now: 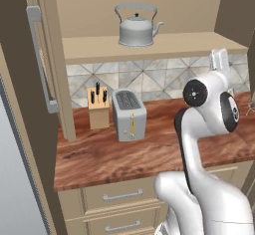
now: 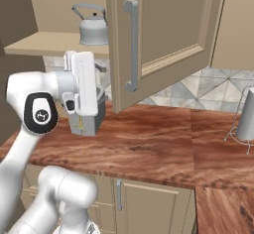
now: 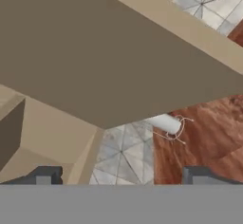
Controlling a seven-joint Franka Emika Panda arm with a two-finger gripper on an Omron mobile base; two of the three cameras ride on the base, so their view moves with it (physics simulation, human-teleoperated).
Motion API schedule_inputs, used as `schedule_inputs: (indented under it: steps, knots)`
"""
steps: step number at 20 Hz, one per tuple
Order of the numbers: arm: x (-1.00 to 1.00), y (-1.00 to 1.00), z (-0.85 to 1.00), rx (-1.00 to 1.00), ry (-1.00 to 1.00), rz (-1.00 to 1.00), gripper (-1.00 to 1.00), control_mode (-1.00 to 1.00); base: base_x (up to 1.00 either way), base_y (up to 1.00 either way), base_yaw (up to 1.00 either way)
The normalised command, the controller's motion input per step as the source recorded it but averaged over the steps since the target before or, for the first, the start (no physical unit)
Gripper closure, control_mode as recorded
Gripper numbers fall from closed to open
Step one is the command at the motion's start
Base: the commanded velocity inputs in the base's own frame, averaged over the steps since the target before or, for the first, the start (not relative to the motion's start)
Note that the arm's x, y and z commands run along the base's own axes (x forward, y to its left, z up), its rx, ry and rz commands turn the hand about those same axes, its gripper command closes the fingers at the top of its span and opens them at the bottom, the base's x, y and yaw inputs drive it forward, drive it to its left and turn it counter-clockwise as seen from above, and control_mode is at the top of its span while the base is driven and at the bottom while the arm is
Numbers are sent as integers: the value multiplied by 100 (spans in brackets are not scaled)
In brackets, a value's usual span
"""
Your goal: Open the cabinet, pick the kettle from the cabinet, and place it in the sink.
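Observation:
The beige cabinet stands open, its left door (image 1: pixel 30 79) and right door (image 2: pixel 163 29) both swung out toward me. On its bare shelf (image 1: pixel 149 47) sits the silver-grey kettle (image 1: pixel 136 27), upright with its spout to the right, also seen as the kettle (image 2: pixel 93 27) behind the right door's edge. My gripper (image 3: pixel 123 176) is open and holds nothing. It hangs below the shelf, over the counter beside the toaster, and faces the inner face of the open right door. The sink is out of view.
A silver toaster (image 1: pixel 128 113) and a knife block (image 1: pixel 98 104) stand on the wooden counter (image 1: pixel 149 154) under the shelf. A paper towel holder (image 2: pixel 246 116) stands at the right. Beige drawers (image 1: pixel 122 195) run under the counter. The right door's handle (image 2: pixel 131 44) juts out near my arm.

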Motion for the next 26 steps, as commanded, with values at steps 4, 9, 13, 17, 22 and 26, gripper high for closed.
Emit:
schedule_inputs:
  steps: [4,9,13,17,22,26]
  knots:
    - [14,-25,3,1,0,-20,-100,-100,0,0,0]
    - [14,-23,1,2,-2,-19,-100,-100,0,0,0]
    - [3,-37,0,5,-6,-14,-100,-100,0,0,0]
    - [0,-46,0,5,-10,-13,-100,-100,0,0,0]
    - [-6,-50,0,6,-7,-14,-100,-100,0,0,0]
    - [-12,-56,0,7,-3,-14,-100,-100,0,0,0]
